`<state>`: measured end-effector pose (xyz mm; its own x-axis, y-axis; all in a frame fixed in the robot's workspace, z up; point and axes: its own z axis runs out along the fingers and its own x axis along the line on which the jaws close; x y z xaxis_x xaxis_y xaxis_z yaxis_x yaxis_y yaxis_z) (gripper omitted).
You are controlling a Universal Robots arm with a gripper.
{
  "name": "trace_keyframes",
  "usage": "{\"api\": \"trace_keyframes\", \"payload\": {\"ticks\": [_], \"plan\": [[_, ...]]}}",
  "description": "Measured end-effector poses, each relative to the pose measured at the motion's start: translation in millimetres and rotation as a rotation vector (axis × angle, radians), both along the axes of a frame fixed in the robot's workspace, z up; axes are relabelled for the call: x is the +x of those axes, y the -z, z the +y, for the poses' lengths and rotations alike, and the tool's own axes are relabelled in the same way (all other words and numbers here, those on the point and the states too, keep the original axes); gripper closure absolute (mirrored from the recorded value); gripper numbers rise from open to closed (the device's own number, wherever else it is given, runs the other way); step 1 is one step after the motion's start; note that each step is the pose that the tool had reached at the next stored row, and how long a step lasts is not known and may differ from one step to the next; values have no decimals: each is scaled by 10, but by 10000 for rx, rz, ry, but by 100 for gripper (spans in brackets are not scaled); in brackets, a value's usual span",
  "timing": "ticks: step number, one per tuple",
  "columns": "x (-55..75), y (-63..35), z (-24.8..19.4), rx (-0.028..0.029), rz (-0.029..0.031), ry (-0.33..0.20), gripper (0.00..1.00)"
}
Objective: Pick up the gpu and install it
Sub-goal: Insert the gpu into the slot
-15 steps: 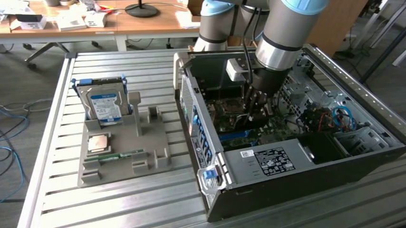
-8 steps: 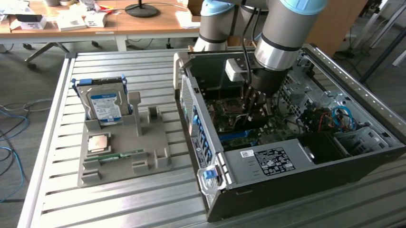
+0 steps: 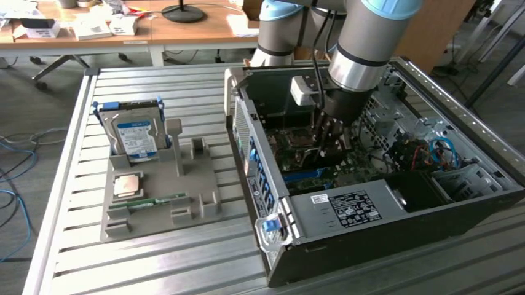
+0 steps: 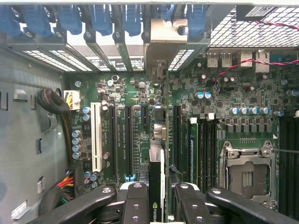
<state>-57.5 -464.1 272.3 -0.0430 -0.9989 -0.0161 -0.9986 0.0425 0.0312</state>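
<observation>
1. Inside the open computer case (image 3: pixel 345 258), at three o'clock from the grey tray (image 3: pixel 164 212) in the exterior view, the gripper (image 3: pixel 332 132) hangs over the motherboard (image 4: pixel 135 116).
2. Its fingers (image 4: pixel 138 200) are clamped on the gpu (image 4: pixel 157 172), held edge-on.
3. The gpu's silver bracket (image 4: pixel 163 35) lies at the rear slots (image 4: pixel 107 51).
4. A hard drive (image 3: pixel 135 135) stands at the tray's eleven o'clock.

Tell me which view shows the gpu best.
The wrist view: the gpu is held edge-on in the gripper, above the motherboard, with its silver bracket by the rear slots. In the exterior view the gripper reaches into the case and hides most of the card.
</observation>
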Motion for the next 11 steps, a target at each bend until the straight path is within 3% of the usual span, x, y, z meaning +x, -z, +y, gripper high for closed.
{"api": "trace_keyframes", "payload": {"ticks": [11], "plan": [[-1, 19, 0, -2, 0, 0, 74]]}}
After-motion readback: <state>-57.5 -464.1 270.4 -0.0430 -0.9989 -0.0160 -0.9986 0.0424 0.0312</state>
